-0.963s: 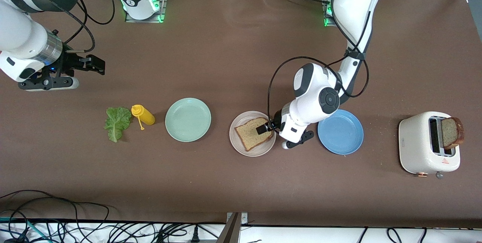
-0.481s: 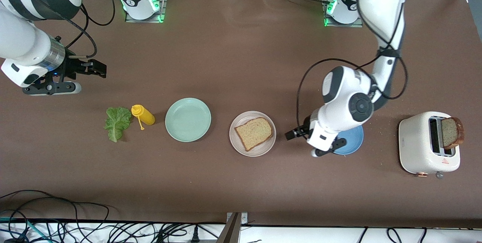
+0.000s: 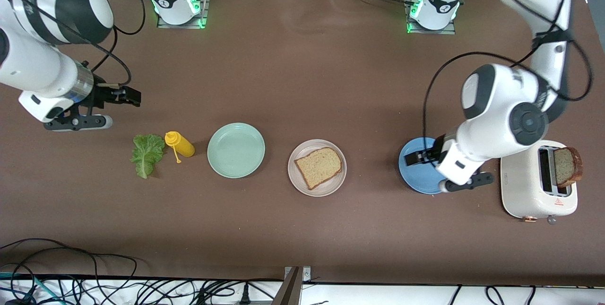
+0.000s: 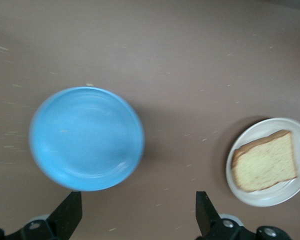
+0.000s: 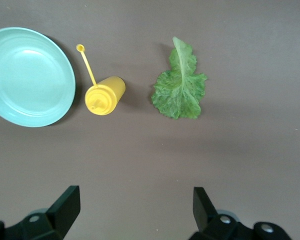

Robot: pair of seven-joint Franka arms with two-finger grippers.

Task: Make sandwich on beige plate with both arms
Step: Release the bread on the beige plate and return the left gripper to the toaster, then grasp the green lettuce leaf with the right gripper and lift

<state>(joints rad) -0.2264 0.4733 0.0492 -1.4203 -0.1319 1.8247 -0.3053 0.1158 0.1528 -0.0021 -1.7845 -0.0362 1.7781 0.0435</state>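
Note:
One brown bread slice [image 3: 318, 167] lies on the beige plate [image 3: 297, 183] mid-table; both show in the left wrist view, slice [image 4: 265, 161] on plate [image 4: 290, 192]. A second slice [image 3: 567, 166] stands in the white toaster [image 3: 524, 182]. The green lettuce leaf [image 3: 147, 154] lies flat on the table toward the right arm's end, also in the right wrist view [image 5: 180, 86]. My left gripper [image 3: 416, 158] is open and empty over the blue plate [image 3: 413, 177]. My right gripper [image 3: 127, 96] is open and empty above the table near the lettuce.
A yellow mustard bottle [image 3: 180, 144] lies beside the lettuce, next to the mint green plate [image 3: 236, 150]; both show in the right wrist view, bottle [image 5: 105, 95] and plate [image 5: 30, 77]. Cables hang along the table's front edge.
My left gripper moved away from the bread slice on the beige plate toward the toaster, now over the blue plate. My right gripper lowered slightly toward the lettuce.

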